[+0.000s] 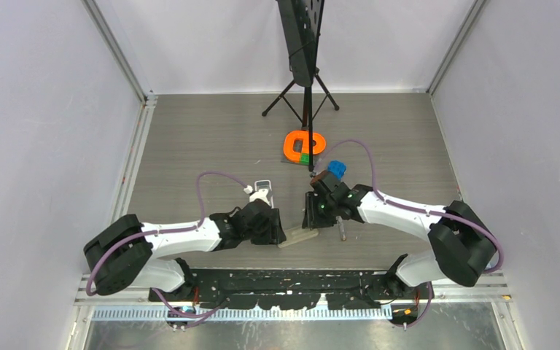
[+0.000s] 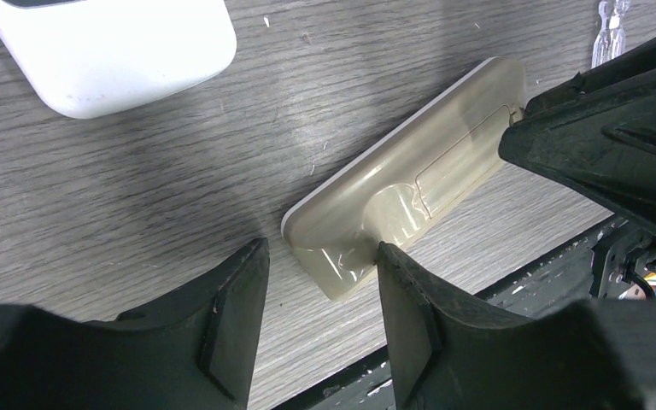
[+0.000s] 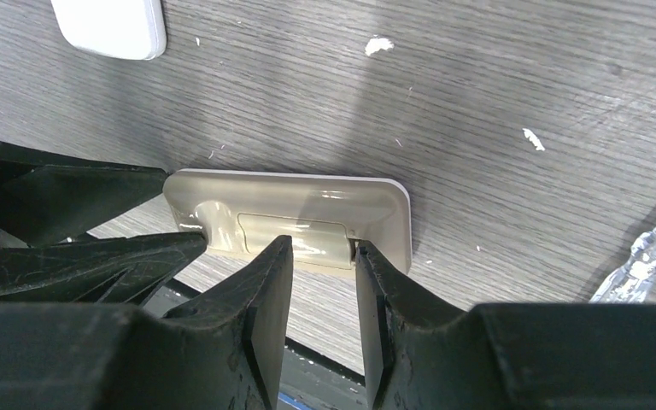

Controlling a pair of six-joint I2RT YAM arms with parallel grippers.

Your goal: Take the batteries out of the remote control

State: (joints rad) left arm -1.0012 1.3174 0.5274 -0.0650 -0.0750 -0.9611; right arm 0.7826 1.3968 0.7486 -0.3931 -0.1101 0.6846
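The beige, oblong plastic remote control (image 2: pixel 410 196) (image 3: pixel 299 213) (image 1: pixel 299 237) lies back-up on the grey wood-grain table (image 1: pixel 211 138), its battery lid in place, so the batteries cannot be seen; it sits between the two tools, one end at each. The left gripper (image 2: pixel 320 256) (image 1: pixel 273 230) stands about half open with the remote's rounded end between its fingertips; bare table shows between that end and one finger, the other finger is right at the remote's corner, and it has hold of nothing. The right gripper (image 3: pixel 322 248) (image 1: pixel 313 211) stands narrowly open, its tips at the remote's long edge by the end of the lid; that edge shows between its pads, and whether the tips press on the remote I cannot tell. Just beside the right gripper, on its outer side, lies a clear-handled screwdriver (image 3: pixel 649 256) (image 1: pixel 341 232); beyond the left gripper's fingertips lies a white, round-cornered plastic slab (image 2: pixel 111 51) (image 3: pixel 111 26). Farther out past the right gripper sit a small blue block (image 1: pixel 336 168), an orange ring (image 1: pixel 305 144) and a black tripod stand (image 1: pixel 306 73).
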